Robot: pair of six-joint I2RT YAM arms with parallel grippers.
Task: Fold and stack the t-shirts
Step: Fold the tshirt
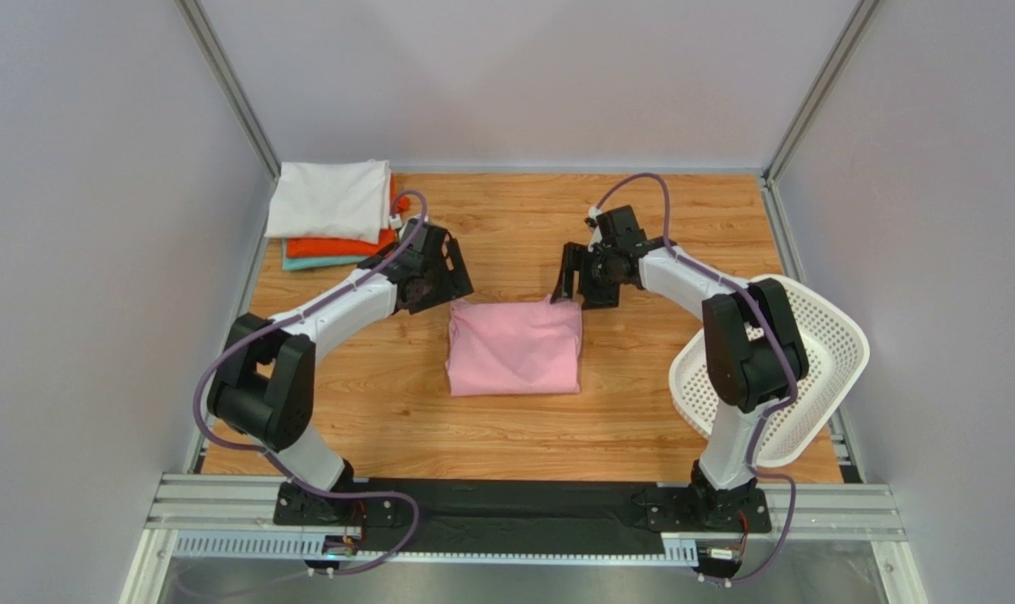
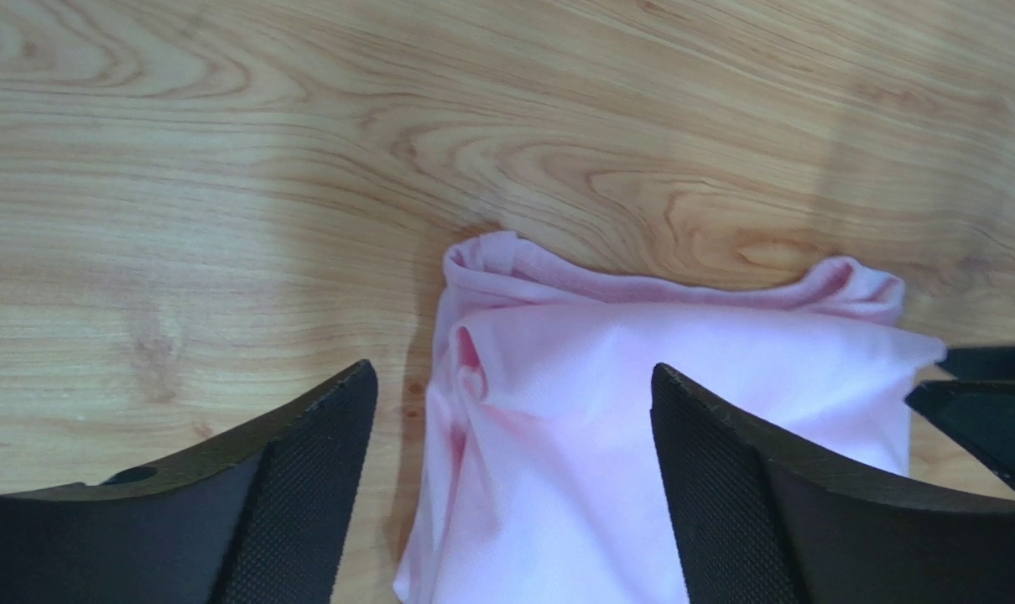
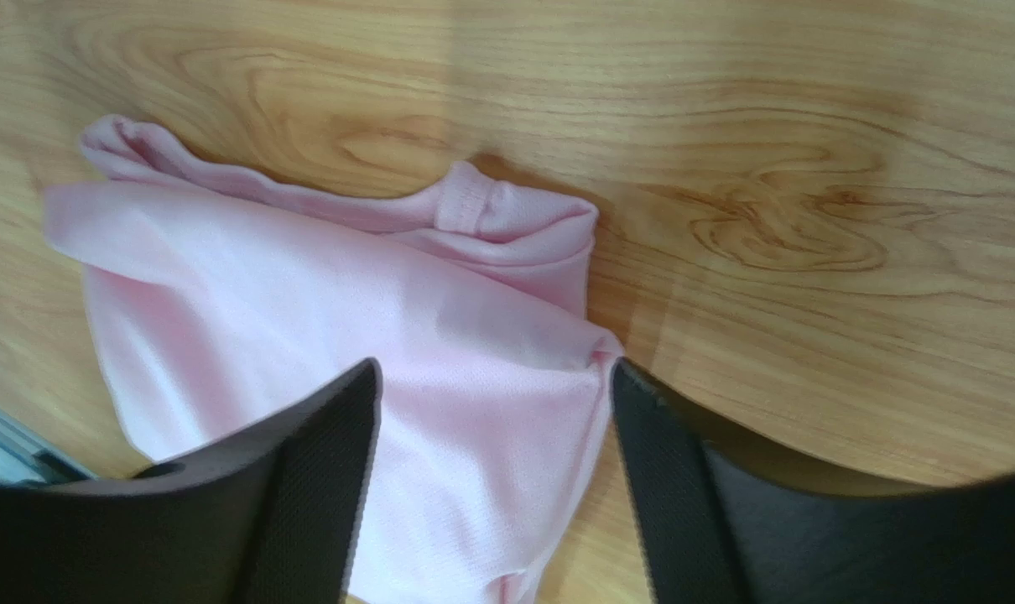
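Open table (image 1: 513, 214) surrounds the pink t-shirt (image 1: 515, 346); basket (image 1: 830, 346) blocks the right edge.

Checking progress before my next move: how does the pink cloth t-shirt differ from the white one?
The light pink cloth t-shirt lies alone at the centre; the white cloth t-shirt tops an orange-red cloth t-shirt in the far left corner. The pink one's far edge is bunched; the white one looks flat. Both are folded rectangles.
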